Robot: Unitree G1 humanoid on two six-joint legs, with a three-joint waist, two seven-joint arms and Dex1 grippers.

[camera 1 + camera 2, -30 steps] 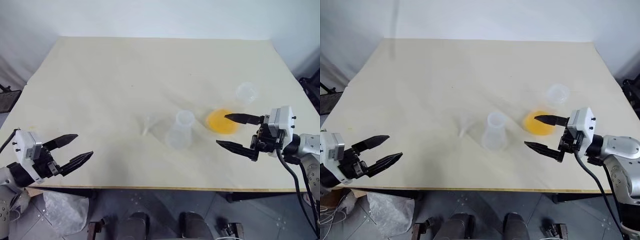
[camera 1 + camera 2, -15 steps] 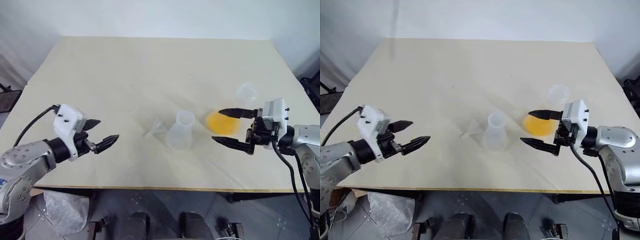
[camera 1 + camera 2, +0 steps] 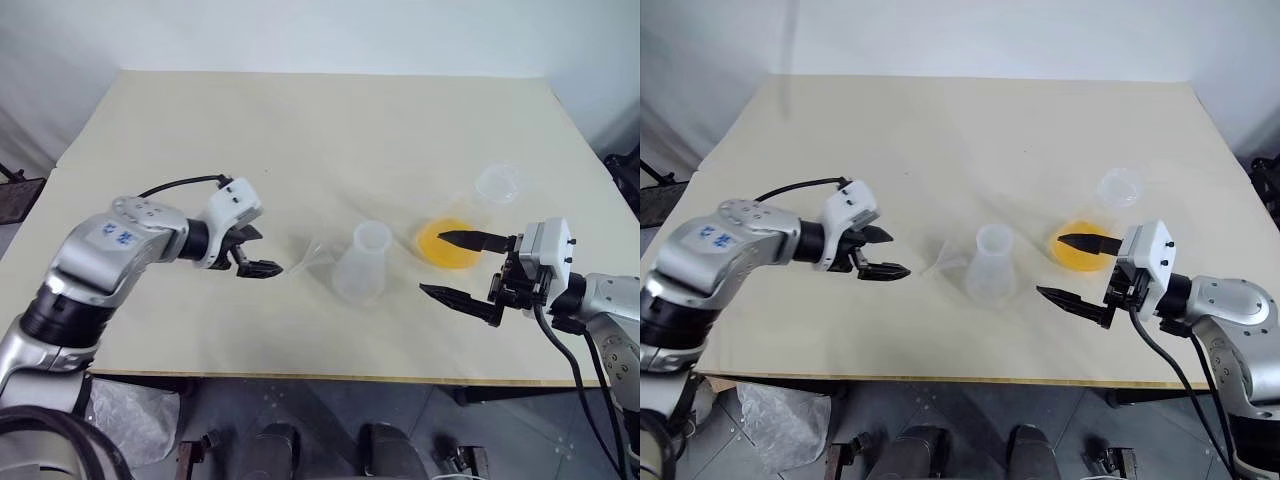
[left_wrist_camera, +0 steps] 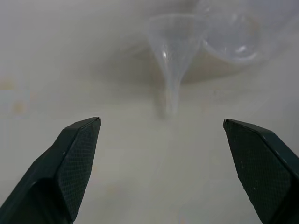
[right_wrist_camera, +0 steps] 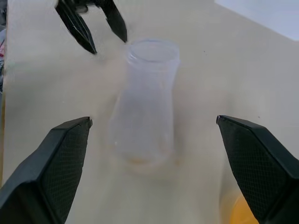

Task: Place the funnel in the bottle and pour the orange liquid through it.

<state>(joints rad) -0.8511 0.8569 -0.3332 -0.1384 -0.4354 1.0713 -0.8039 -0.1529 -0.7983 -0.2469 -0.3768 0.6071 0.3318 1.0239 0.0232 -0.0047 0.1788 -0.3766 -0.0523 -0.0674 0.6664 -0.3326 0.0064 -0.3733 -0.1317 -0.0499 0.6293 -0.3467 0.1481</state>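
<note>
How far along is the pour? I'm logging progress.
Nothing is done yet. The funnel lies on the table beside the empty bottle. The open left end effector faces the funnel. Seating it and pouring the orange liquid remain.

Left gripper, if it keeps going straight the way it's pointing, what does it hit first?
Most likely the funnel. The open left gripper points at it, and the stem lies between its fingertip lines in the wrist view. The bottle sits just behind the funnel. Depth is hard to judge, so it might meet the table first.
</note>
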